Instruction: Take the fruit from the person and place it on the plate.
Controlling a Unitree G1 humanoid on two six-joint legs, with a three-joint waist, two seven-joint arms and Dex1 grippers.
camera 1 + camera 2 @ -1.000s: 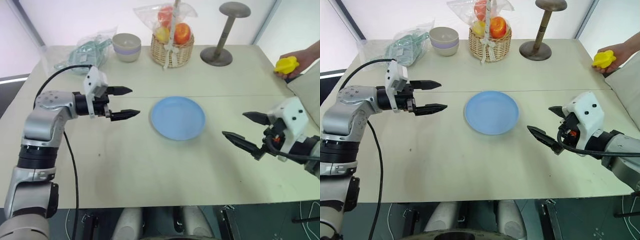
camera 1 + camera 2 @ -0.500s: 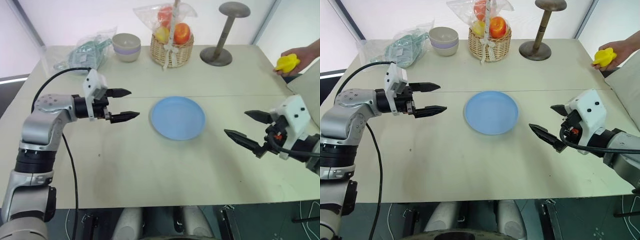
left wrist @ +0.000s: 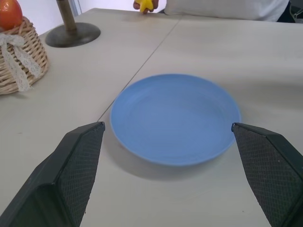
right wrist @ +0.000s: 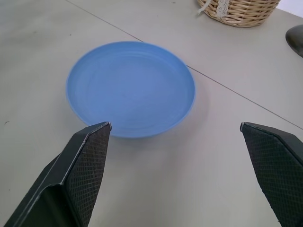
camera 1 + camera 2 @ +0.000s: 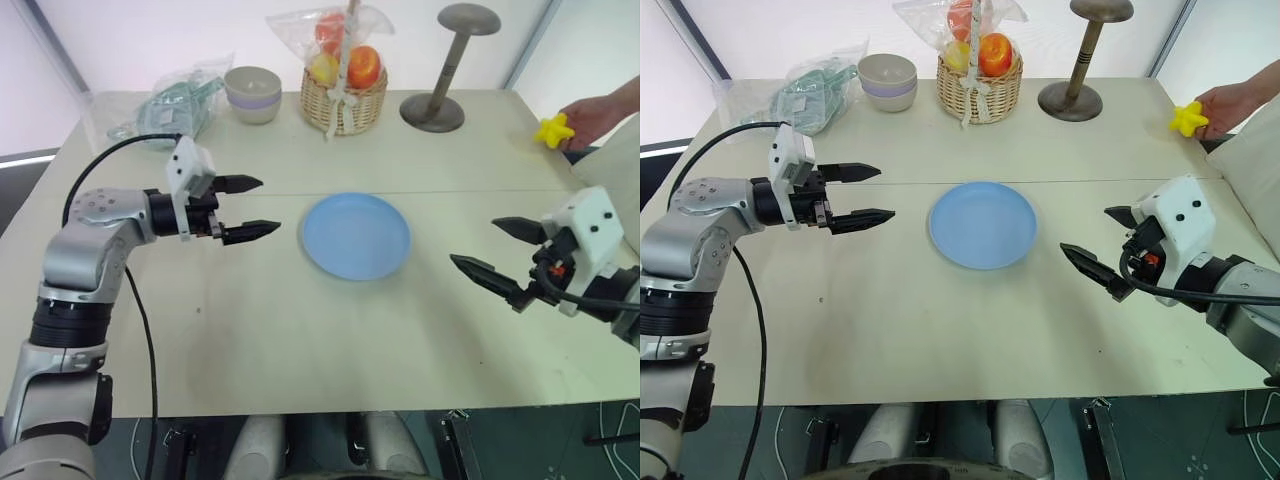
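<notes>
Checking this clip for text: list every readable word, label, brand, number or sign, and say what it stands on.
None can be read in any view.
Round light blue plate: plain, no marking.
Woven wicker basket of fruit and its clear wrap: no label seen.
White-and-lavender bowl: unmarked.
Clear plastic bag with green contents: any print is too small to read.
White housings behind the left gripper and right gripper: no lettering.

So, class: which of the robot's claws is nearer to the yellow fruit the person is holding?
The right claw. It hovers open just below the fruit at the table's right edge; the left claw is far across, beyond the plate.
</notes>
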